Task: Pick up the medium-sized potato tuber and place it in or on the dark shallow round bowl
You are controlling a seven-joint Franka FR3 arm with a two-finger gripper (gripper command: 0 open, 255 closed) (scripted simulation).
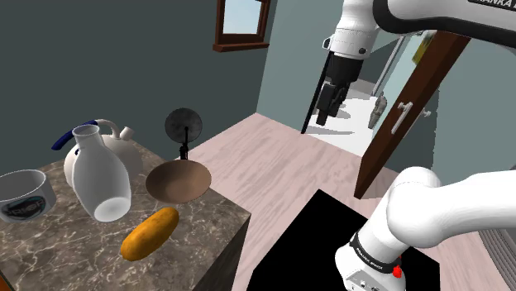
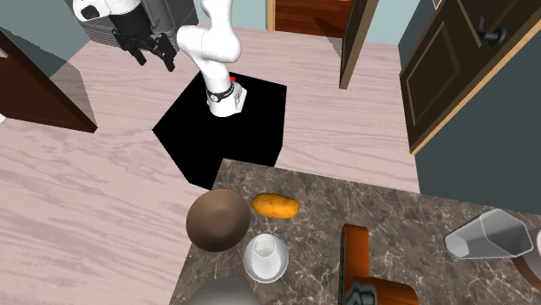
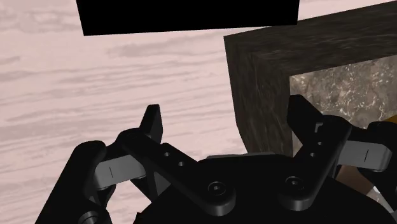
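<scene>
Orange-yellow oblong potato (image 1: 150, 233) looks firm, smooth and light, so I'd pinch across its narrow middle; black two-finger gripper (image 1: 328, 106) hangs wide open, empty.

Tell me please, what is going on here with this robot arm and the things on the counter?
A white robot arm has the job of putting the potato into the brown round bowl, but nothing is picked up yet. The potato lies on the stone counter, close beside the bowl, and the bowl is empty. The arm's tool hangs open, high over the floor and away from the counter, and it holds nothing.
</scene>
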